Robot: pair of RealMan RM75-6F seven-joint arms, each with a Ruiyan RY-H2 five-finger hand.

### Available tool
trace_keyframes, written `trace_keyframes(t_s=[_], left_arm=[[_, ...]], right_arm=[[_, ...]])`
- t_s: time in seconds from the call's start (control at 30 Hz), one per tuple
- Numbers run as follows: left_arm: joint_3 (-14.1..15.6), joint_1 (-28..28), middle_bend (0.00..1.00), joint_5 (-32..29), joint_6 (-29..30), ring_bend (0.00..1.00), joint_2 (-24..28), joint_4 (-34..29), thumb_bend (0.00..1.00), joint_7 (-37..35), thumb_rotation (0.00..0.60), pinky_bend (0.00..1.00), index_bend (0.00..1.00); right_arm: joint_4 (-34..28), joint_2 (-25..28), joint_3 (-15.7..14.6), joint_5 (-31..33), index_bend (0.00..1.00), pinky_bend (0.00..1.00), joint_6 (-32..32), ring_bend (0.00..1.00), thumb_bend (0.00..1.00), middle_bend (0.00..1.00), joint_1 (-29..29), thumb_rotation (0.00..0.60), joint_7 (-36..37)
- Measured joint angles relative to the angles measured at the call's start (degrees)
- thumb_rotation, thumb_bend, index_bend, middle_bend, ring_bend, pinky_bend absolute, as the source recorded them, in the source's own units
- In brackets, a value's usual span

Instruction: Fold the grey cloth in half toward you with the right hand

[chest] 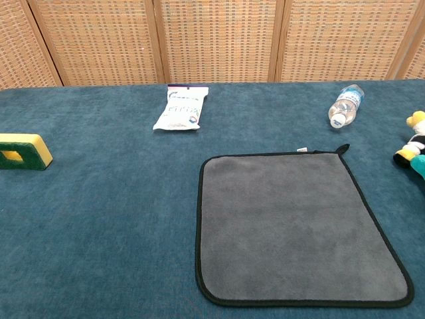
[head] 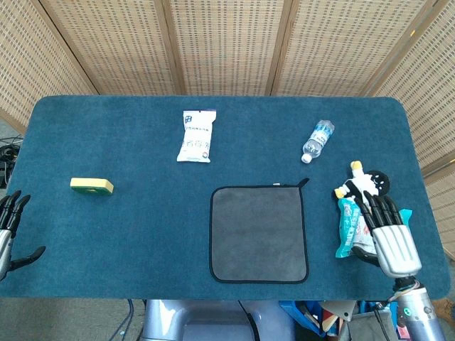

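Lying flat, unfolded: grey cloth (head: 259, 234), awaiting its fold. Right hand (head: 389, 237) empty, fingers spread, over snack packet (head: 350, 229).

Left robot hand (head: 8, 229) partly cut off at frame edge
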Motion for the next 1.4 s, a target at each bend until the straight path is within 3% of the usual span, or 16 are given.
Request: trace_keyframes(t_s=[0.23, 0.4, 0.67, 0.97, 1.13, 1.4], left_arm=[[-0.7, -0.7, 0.0, -1.4, -1.3, 0.0, -0.1, 0.0, 0.2, 0.5, 0.6, 0.0, 0.0], [-1.7, -1.4, 0.0, -3.4, -2.5, 0.0, -0.5, 0.5, 0.19, 0.8, 0.6, 0.0, 0.0], [-2.7, -2.8, 0.0, -6.1, -5.7, 0.0, -0.5, 1.1, 0.2, 0.2, 0.6, 0.0, 0.0], [-2.6, -2.9, 0.0, -6.3, -6.0, 0.0, -0.1, 1.3, 0.19, -1.1, 0.6, 0.0, 0.0], [-2.4, -2.8, 0.0, -6.0, -5.8, 0.0, 0.0, 1.3, 0.19, -1.4, 0.6, 0.0, 0.0], [-2.3, -2.9, 0.0, -6.0, -5.9, 0.0, -0.1, 1.4, 0.2, -1.3, 0.6, 0.0, 0.0]], right_arm=[[-2.0, -0.8, 6.1, 5.4, 0.25, 0.0, -13.9, 0.0, 0.36, 0.0, 11.5, 0.6, 0.0], [0.3, -6.1, 10.6, 14.2, 0.33, 0.0, -23.3, 0.0, 0.5, 0.0, 20.7, 0.6, -1.9], [9.4, -17.6, 14.2, 29.2, 0.34, 0.0, -29.3, 0.0, 0.51, 0.0, 31.5, 0.6, -12.5], [18.7, -26.6, 14.1, 42.3, 0.34, 0.0, -31.5, 0.0, 0.51, 0.0, 37.4, 0.6, -21.1], [22.2, -30.0, 12.7, 45.1, 0.35, 0.0, -30.9, 0.0, 0.51, 0.0, 39.0, 0.6, -23.5], [27.6, -33.4, 10.8, 44.1, 0.36, 0.0, -30.3, 0.0, 0.51, 0.0, 40.1, 0.6, -23.5]])
